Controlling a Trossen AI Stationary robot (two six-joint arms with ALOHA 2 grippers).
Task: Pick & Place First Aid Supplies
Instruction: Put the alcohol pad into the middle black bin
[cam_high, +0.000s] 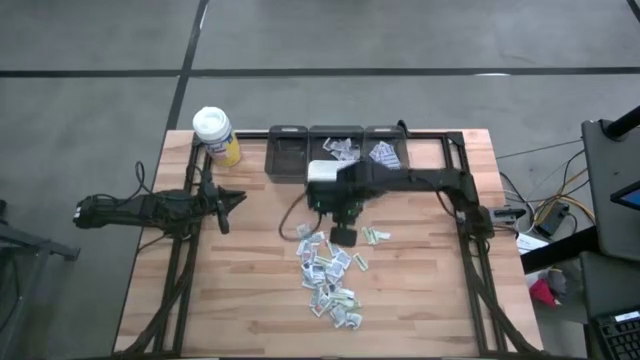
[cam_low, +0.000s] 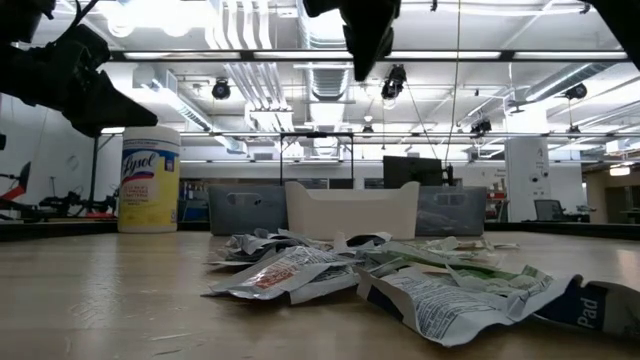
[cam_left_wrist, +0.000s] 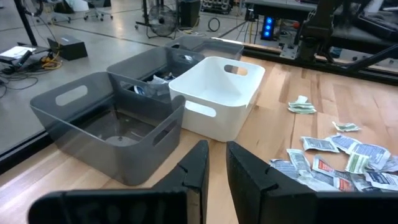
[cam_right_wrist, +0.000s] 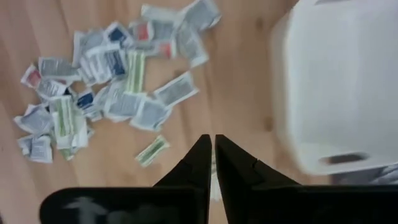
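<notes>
The first aid supplies (cam_high: 328, 272) are several small flat packets scattered in a loose pile on the wooden table near its middle, also seen in the right wrist view (cam_right_wrist: 106, 81) and the low view (cam_low: 380, 275). My right gripper (cam_high: 343, 236) hangs high above the pile's far edge, pointing down, next to the white bin (cam_right_wrist: 342, 81). Its fingers (cam_right_wrist: 211, 140) are shut with nothing between them. My left gripper (cam_high: 235, 197) rests at the table's left, its fingers (cam_left_wrist: 216, 148) almost together and empty.
Three grey bins stand in a row at the far edge (cam_high: 288, 155); the middle one (cam_high: 342, 148) and the right one (cam_high: 383, 152) hold packets. The white bin (cam_high: 322, 172) sits in front of them. A yellow bottle with a white lid (cam_high: 215, 135) stands at the far left. One green packet (cam_right_wrist: 151, 150) lies apart from the pile.
</notes>
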